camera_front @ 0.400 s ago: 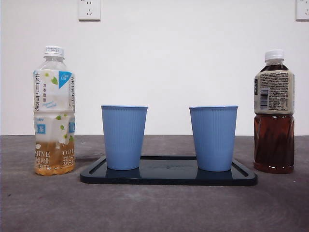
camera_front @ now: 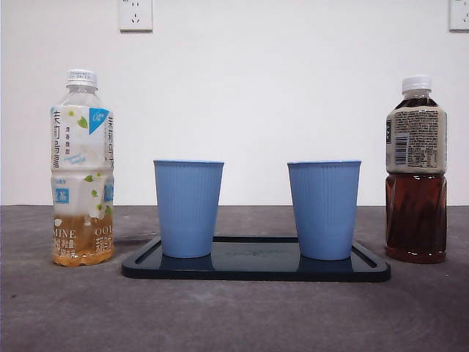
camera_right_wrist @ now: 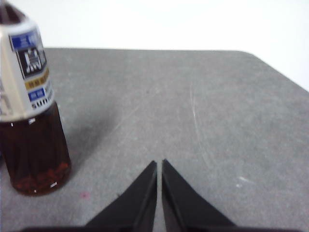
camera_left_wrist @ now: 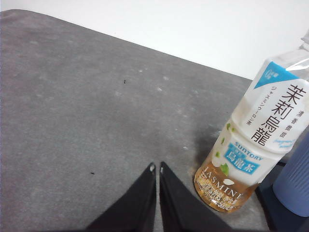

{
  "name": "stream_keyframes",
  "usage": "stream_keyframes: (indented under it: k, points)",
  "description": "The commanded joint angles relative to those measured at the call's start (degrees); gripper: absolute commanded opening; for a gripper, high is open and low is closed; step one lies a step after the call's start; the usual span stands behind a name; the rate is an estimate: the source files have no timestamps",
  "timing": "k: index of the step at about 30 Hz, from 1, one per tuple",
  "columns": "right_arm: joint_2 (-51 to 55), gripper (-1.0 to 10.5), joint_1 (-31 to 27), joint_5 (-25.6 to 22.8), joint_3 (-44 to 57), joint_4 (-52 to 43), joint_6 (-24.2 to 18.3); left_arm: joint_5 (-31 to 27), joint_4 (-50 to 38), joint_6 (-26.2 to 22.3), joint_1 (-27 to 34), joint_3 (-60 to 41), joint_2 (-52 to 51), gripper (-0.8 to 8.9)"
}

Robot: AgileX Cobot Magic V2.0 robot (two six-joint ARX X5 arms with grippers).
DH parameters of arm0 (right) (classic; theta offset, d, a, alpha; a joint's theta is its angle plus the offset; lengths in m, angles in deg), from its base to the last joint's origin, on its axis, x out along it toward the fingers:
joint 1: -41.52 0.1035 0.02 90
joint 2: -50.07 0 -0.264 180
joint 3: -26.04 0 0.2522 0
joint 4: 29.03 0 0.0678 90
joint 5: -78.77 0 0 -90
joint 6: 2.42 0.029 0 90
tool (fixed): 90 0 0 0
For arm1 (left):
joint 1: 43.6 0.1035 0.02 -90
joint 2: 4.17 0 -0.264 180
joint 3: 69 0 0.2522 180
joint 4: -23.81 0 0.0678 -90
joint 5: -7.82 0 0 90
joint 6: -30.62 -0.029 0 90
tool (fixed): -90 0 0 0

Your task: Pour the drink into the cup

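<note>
Two ribbed blue plastic cups [camera_front: 188, 208] [camera_front: 324, 209] upright on dark rectangular tray [camera_front: 256, 270], contents hidden. Beside tray: nearly empty clear jasmine tea bottle [camera_front: 82, 169]; dark-tea bottle [camera_front: 416, 171] mostly full. Left gripper [camera_left_wrist: 156, 168], right gripper [camera_right_wrist: 159, 166]: jaws closed, empty.

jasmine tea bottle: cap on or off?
On. The jasmine tea bottle stands upright with its white cap seated on the neck, beside the tray.
</note>
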Motion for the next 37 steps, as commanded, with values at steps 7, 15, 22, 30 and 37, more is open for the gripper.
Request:
stream_keyframes:
  k: [7, 15, 22, 30, 37]
  points:
    - [0.09, 0.1, -0.02, 4.39, 0.28, -0.52, 9.46, 0.20, 0.26, 0.42, -0.15, -0.94, -0.02, 0.10]
    - [-0.52, 0.1, 0.35, 12.61, -4.90, -0.42, 17.00, 2.10, 0.22, 2.89, -0.98, 6.58, 2.67, 0.10]
    - [-6.21, 0.1, 2.36, 13.07, -16.33, 2.47, 20.98, 4.13, 0.26, 6.54, -3.39, 17.53, 12.11, 0.10]
    - [-16.41, 0.1, 3.78, 23.58, -33.27, 12.17, 18.73, 14.53, 5.25, 5.05, -5.81, 34.32, 24.15, 0.10]
    - [-24.39, 0.1, 4.31, 33.75, -45.77, 21.55, 13.90, 25.00, 13.29, 2.38, -7.61, 46.86, 32.85, 0.10]
